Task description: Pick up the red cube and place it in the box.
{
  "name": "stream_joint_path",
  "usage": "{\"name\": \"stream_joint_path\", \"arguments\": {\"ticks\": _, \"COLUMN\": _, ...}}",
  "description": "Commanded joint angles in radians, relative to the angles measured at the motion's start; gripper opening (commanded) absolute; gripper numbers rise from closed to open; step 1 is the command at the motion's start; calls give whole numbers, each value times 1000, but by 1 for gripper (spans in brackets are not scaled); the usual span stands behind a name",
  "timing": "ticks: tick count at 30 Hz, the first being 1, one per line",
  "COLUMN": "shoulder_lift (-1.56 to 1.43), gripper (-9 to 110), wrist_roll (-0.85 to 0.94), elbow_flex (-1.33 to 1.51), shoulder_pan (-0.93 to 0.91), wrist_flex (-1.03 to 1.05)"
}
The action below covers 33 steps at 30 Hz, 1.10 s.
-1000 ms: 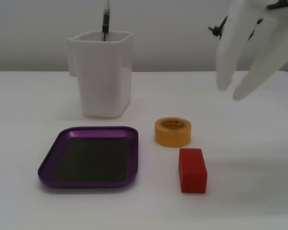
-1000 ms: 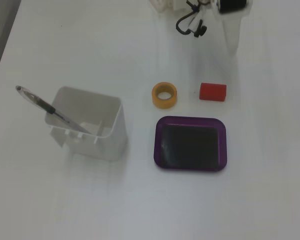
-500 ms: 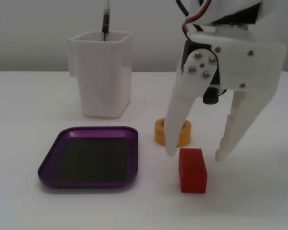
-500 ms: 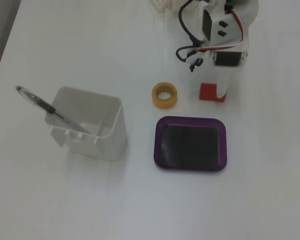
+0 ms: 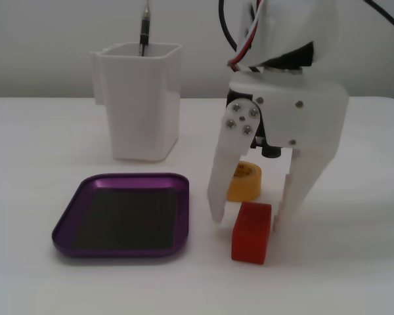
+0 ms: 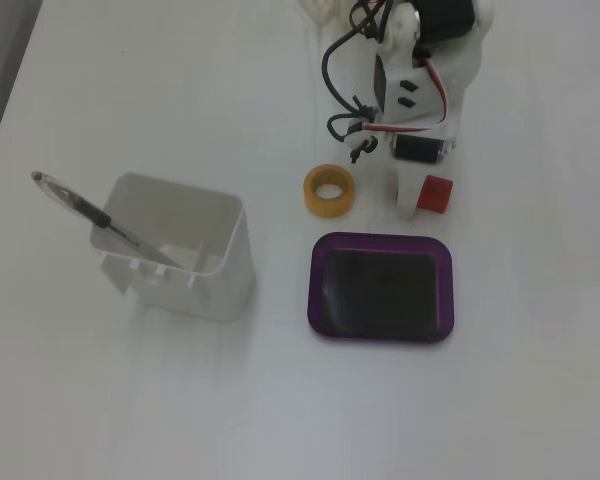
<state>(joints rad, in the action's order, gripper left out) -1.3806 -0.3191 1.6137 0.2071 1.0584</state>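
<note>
the white claw is straddling, spread, the small matte red-orange block lying on the tabletop beside the empty shallow purple metallic tray; gripping, lifting and placing are remaining.

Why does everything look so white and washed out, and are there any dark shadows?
In the fixed view from the front, bright light whitens the table against the greyer wall, with only a faint shadow under the small red-orange block. In the fixed view from above, the table is overexposed; the shallow purple metal tray shows a soft sheen on its dark floor.
</note>
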Motion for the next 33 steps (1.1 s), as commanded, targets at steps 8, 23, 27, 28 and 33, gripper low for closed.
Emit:
{"name": "stream_joint_path", "arguments": {"ticks": 8, "shoulder_lift": 43, "gripper": 17, "wrist_roll": 6, "elbow_flex": -38, "shoulder_pan": 8, "wrist_flex": -14}}
{"name": "stream_joint_path", "arguments": {"ticks": 23, "shoulder_lift": -147, "gripper": -1, "wrist_roll": 97, "elbow_flex": -43, "shoulder_pan": 14, "wrist_flex": 17}}
{"name": "stream_joint_path", "arguments": {"ticks": 27, "shoulder_lift": -298, "gripper": -1, "wrist_roll": 206, "elbow_flex": -43, "shoulder_pan": 31, "wrist_flex": 17}}
{"name": "stream_joint_path", "arguments": {"ticks": 28, "shoulder_lift": -333, "gripper": -1, "wrist_roll": 230, "elbow_flex": -43, "shoulder_pan": 31, "wrist_flex": 15}}
{"name": "stream_joint_path", "arguments": {"ticks": 33, "shoulder_lift": -445, "gripper": -1, "wrist_roll": 337, "elbow_flex": -38, "shoulder_pan": 15, "wrist_flex": -87}}
